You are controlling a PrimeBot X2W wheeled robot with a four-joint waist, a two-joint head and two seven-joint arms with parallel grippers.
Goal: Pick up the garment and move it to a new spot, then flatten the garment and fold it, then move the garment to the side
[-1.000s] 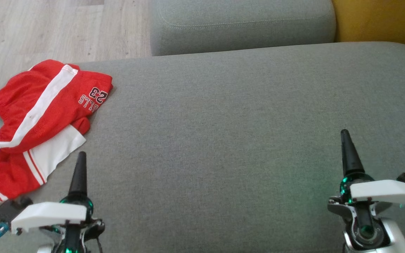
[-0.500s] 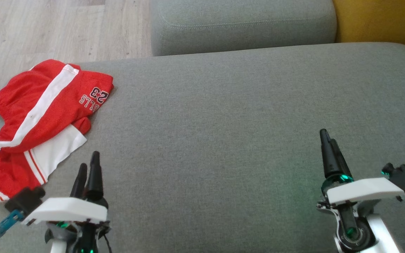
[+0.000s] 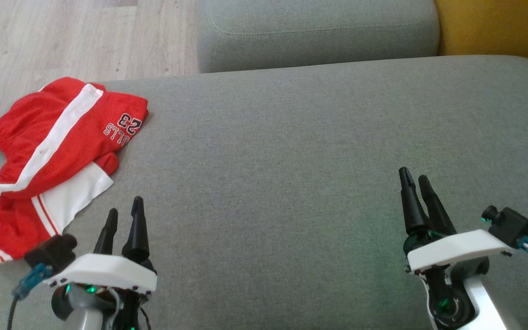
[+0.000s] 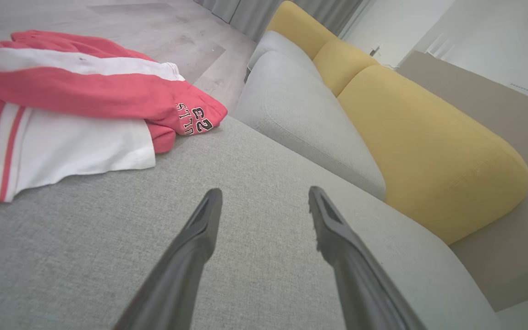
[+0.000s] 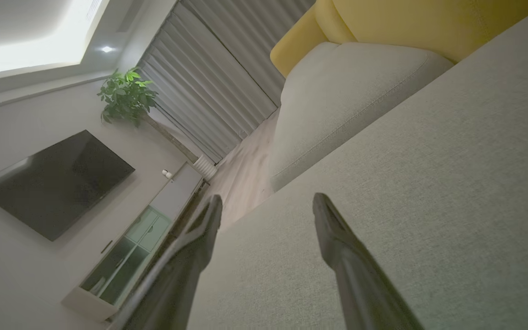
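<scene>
While our left gripper [image 3: 125, 205] and right gripper [image 3: 413, 174] sit open and empty, the garment [image 3: 48, 151] lies bunched at ten o'clock on the sofa cushion [image 3: 291, 160] edge; we risk snagging one layer and dragging it off.

The garment [image 3: 39, 137] ran off the left edge of the head view, its lower layers hidden under the top fold. Its lettering [image 3: 122, 127] broke off at a crease. The yellow cushion [image 3: 497, 27] was cut by the upper right corner.

A yellow cushion [image 4: 429, 146] adjoins the grey sofa seat [image 3: 291, 137].
</scene>
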